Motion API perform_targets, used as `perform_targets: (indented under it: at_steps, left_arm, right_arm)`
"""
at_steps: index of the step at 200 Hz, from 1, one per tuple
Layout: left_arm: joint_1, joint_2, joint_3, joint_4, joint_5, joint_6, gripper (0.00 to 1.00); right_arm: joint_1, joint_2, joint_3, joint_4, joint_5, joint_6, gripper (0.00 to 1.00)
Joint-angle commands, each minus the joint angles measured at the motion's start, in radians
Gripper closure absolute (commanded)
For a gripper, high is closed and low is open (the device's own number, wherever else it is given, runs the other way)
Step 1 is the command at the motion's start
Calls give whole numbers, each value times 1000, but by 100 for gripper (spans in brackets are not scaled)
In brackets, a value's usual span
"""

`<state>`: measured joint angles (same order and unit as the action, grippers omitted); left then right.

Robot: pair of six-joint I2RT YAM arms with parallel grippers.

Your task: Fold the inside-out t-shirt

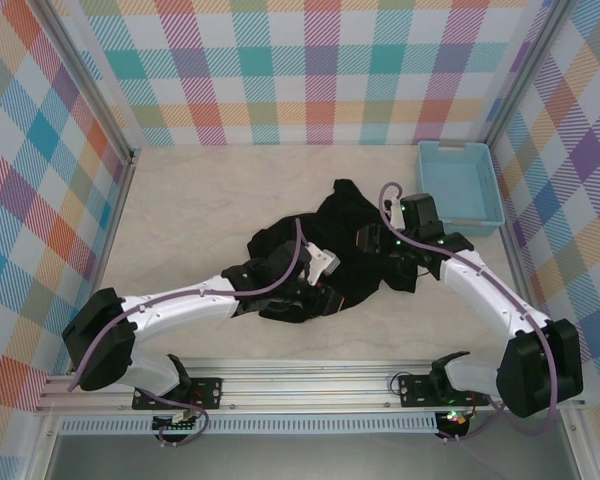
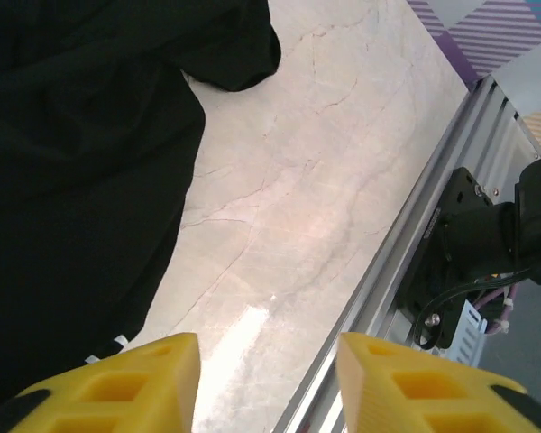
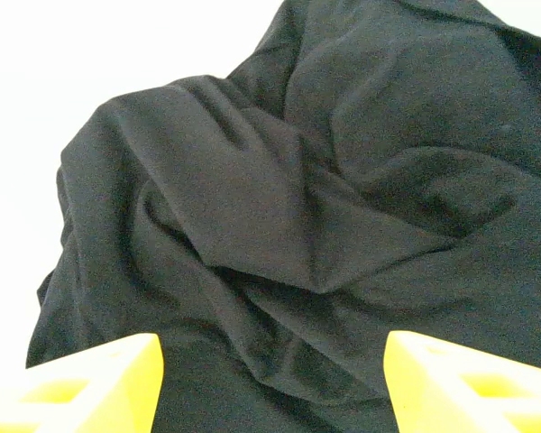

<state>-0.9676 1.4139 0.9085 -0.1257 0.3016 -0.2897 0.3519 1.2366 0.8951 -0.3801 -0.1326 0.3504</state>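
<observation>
The inside-out t-shirt [image 1: 345, 225] lies crumpled in a black heap in the middle of the table, both arms reaching into it. In the left wrist view my left gripper [image 2: 269, 383] is open over bare table, with nothing between its yellow fingers [image 2: 135, 383]. The shirt's edge [image 2: 72, 180] lies just to the left of it. My right gripper [image 3: 272, 383] is open wide and hovers close above folds of the black cloth [image 3: 325, 198], with no cloth pinched between its fingers [image 3: 99, 383].
A light-blue plastic basket [image 1: 460, 187] stands at the back right, next to the shirt. The aluminium rail [image 2: 406, 244] along the near table edge runs close to my left gripper. Checked walls [image 1: 310, 70] enclose the table.
</observation>
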Motion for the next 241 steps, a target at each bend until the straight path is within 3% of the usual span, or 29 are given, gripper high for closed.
perform_targets:
  at_steps: [1,34,60,71,90,120,162,226,241]
  left_arm:
    - [-1,-82,13,-109,-78,95,50]
    - [33,-265,-111,-201,-286,1,38]
    - [166,-380,-186,-335,-388,-185,36]
    - [254,-406,-217,-379,-349,-253,37]
    - [383,-385,-274,-363,-170,-296,38]
    - [420,-237,-318,-209,5,-305,46]
    - [423,-157,-323,-173,-19,-251,51]
    - [423,-86,-375,-94,31,-231,59]
    - [423,-80,-380,-78,45,-233,65]
  right_arm:
    - [-2,-16,-21,-21,-8,-9,34]
    - [53,-16,-27,20,-170,-49,35]
    - [198,35,-11,-11,-213,-69,35]
    - [257,60,-7,-27,-213,-76,36]
    - [309,85,-20,-16,-213,-68,36]
    - [312,113,-16,-2,-177,-60,36]
    - [312,121,-2,-27,-148,-69,36]
    - [312,98,44,-100,-40,-119,36]
    - [312,101,56,-104,-32,-129,35]
